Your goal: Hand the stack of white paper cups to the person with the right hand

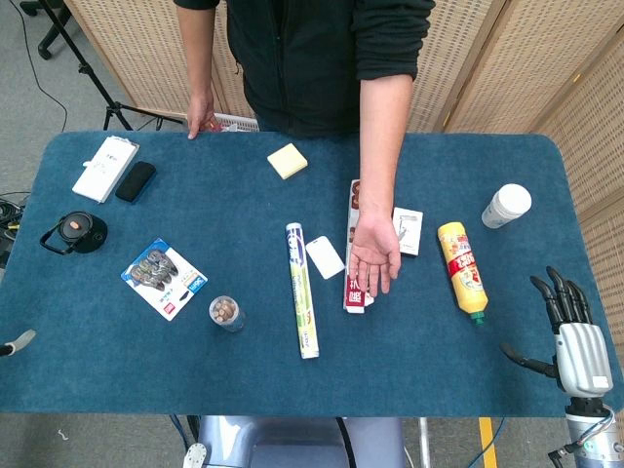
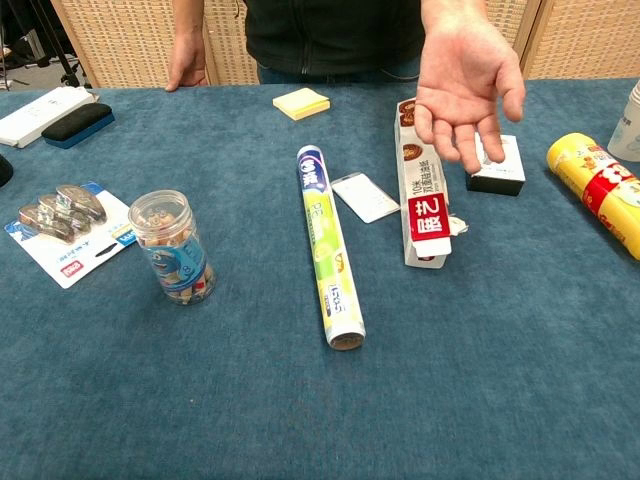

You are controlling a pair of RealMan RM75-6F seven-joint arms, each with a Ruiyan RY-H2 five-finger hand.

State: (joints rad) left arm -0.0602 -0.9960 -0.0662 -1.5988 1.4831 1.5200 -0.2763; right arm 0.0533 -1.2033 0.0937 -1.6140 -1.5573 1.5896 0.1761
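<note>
The stack of white paper cups lies on the blue table at the far right; in the chest view only its edge shows at the right border. My right hand hovers over the table's right front corner, fingers spread and holding nothing, well short of the cups. The person's open palm is held out over the table's middle, also seen as the palm in the chest view. Of my left arm only a small grey tip shows at the left edge; I cannot tell how that hand stands.
A yellow bottle lies between my right hand and the palm. A red box, a white card, a long roll, a small jar, sticky notes and a blister pack lie across the table.
</note>
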